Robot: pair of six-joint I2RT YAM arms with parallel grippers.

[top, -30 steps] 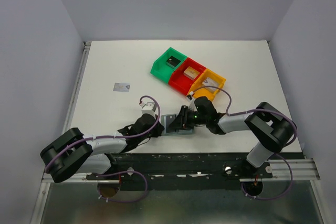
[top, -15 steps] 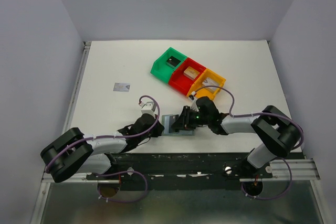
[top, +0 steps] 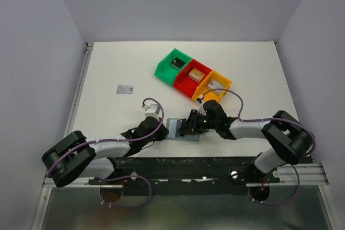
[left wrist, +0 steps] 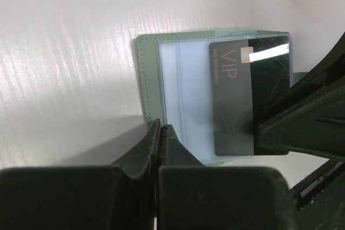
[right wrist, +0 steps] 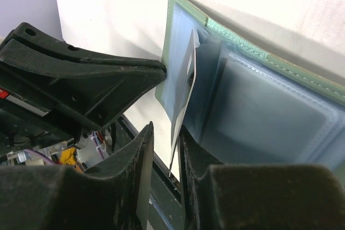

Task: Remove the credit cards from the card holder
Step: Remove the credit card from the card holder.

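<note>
Soft grey-green bifold card holder [left wrist: 161, 79] open on white surface [left wrist: 64, 52], between arms. Thin black plastic card [left wrist: 250, 95] partly out of slot. left jaws closed, tips at holder's edge. right jaws narrowly apart astride card's edge, not yet pinching. Likely light, stiff, slick: pinch exposed edge, pull along slot.

Right claw [top: 187, 128] hides part of the card holder [top: 173, 127] from above.

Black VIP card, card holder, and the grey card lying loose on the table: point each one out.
black card [left wrist: 237, 103]: left wrist view, middle of its face.
card holder [left wrist: 146, 76]: left wrist view, its green left border.
grey card [top: 125, 89]: top external view, its centre.
</note>
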